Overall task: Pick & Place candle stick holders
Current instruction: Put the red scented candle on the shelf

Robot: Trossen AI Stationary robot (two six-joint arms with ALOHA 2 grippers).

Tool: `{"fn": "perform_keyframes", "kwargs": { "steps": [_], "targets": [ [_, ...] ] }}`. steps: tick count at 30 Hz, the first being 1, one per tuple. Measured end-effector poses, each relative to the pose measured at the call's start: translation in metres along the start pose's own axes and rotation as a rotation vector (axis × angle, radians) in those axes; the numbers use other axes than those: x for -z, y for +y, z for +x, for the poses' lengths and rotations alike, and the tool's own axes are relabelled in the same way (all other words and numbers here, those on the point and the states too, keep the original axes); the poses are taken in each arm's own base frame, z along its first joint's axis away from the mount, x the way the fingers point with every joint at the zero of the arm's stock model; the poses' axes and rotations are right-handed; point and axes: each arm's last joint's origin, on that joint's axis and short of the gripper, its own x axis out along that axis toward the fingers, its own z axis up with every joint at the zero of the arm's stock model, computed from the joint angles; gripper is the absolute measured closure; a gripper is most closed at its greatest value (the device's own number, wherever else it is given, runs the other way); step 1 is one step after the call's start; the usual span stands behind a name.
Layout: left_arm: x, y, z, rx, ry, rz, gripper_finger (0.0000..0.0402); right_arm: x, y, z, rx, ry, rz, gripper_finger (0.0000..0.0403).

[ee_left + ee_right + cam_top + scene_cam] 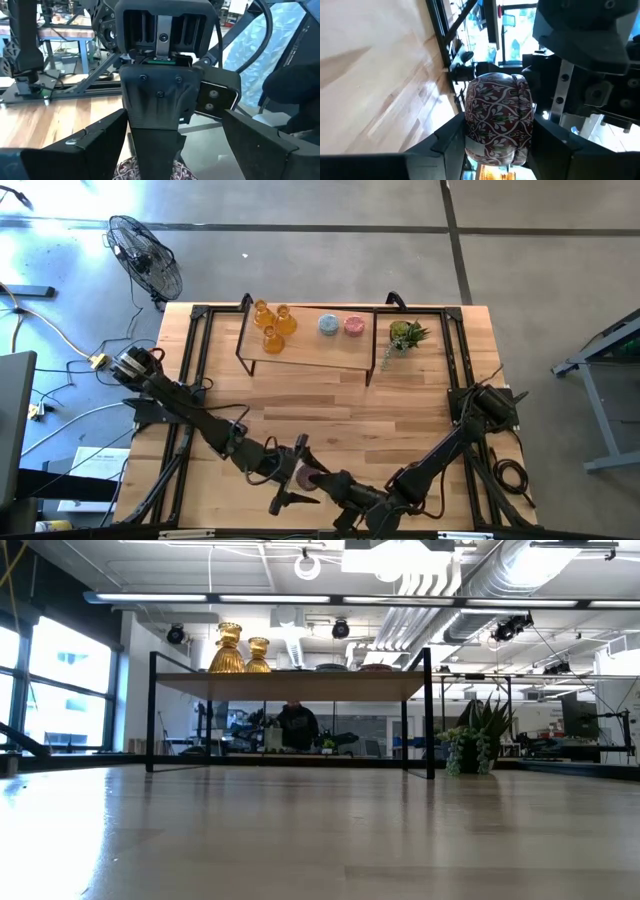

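Note:
The mauve patterned candle holder (305, 475) is near the table's front middle, between my two grippers. My right gripper (497, 137) is shut on it. My left gripper (293, 473) is open; its fingers stand wide apart on either side of the holder (150, 171) without touching it. Three amber bottle-like holders (272, 325), a blue-grey one (328, 325) and a pink one (354, 326) stand on top of the wooden shelf (305, 352) at the far side. My right gripper pinches the mauve holder's rounded patterned side wall (471, 125) between its two fingers, one on each side. It comes level from the table's right side. The holder is clear of the table.
A small green potted plant (405, 337) stands just right of the shelf. Black frame rails (195, 350) run along the table's left and right sides. Bare wood lies between the shelf and the grippers. A floor fan (145, 255) stands off the table's far left.

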Motion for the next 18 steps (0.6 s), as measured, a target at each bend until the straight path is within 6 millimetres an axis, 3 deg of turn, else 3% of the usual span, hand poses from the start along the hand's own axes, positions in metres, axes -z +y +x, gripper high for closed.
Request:
{"fn": "perform_keyframes", "kwargs": {
  "steps": [9,13,18],
  "targets": [
    [-0.006,-0.004,-0.006,-0.012,-0.012,0.049,0.0082,0.0,-0.001,-0.002,0.021,0.047,0.002,0.0223],
    [-0.02,-0.021,-0.023,-0.087,-0.069,0.155,0.0082,0.001,0.0,-0.005,0.049,0.123,0.008,0.0223],
    [-0.032,-0.047,-0.05,-0.315,-0.092,0.314,0.0082,0.0,0.0,-0.01,0.079,0.182,0.059,0.0223]
  ]
}}
